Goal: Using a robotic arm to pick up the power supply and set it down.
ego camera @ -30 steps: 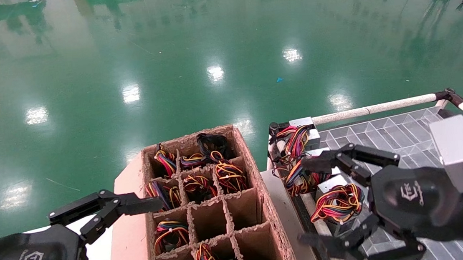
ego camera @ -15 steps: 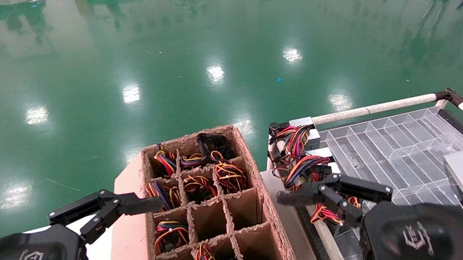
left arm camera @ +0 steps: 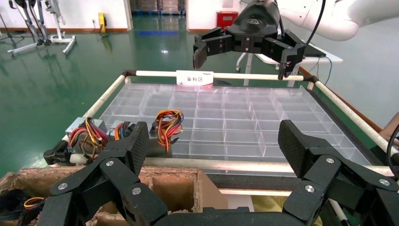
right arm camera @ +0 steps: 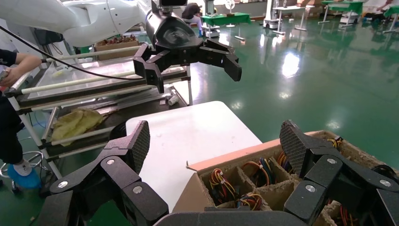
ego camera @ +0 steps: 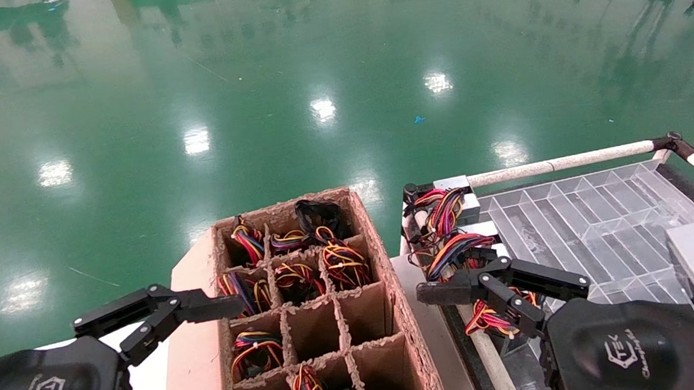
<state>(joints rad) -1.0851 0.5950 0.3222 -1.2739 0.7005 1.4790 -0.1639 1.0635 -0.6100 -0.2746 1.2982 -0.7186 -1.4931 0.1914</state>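
1. Head view: the right pincer [ego camera: 488,296] hangs with its fingers apart and empty over the near left corner of the clear divided tray [ego camera: 600,217]. Three power supplies lie along that tray's left edge: the nearest power supply [ego camera: 490,321] is just under the upper finger, the middle one [ego camera: 452,252] and the far one [ego camera: 451,201] lie beyond. The left pincer [ego camera: 163,315] is parked by the left wall of the cardboard crate [ego camera: 393,291], whose cells already hold wire bundles. A good pick, I judge, means closing on the grey metal case, not the loose coloured wires, which would slip or snag their neighbours.

2. Left wrist view: the left pincer's own fingers [left arm camera: 136,146] stand wide apart with nothing between them. Across the tray the right pincer [left arm camera: 244,44] shows open too. The supplies sit close together at the tray's edge, so come straight down and lift straight up.

3. Right wrist view: the open fingers [right arm camera: 139,141] frame the crate's cells [right arm camera: 244,181] and the white surface [right arm camera: 188,136]; the supply underneath is probably out of sight here, so judge alignment from the head view.
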